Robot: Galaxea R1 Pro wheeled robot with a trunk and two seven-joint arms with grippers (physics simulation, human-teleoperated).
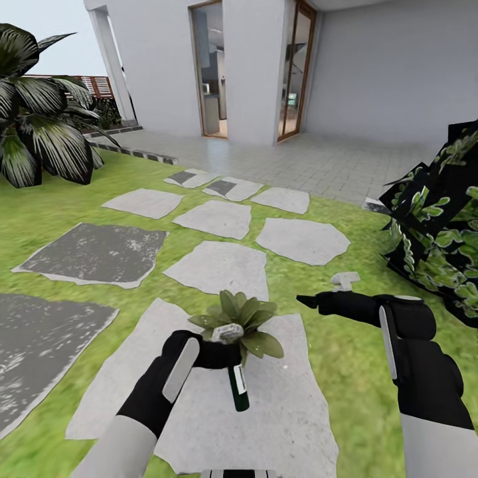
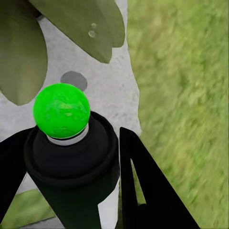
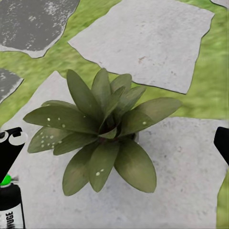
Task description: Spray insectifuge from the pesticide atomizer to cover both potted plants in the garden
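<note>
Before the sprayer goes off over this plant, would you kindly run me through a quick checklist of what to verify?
1. Pesticide atomizer held by the left gripper: ok.
2. Potted plant close to the atomizer: ok.
3. Nozzle aimed at the leaves: cannot tell; the green tip points toward the stepping stone beside them.
4. Right gripper empty and apart from the plant: ok.
5. Leaves fully covered: not ok; few droplets show.
</note>
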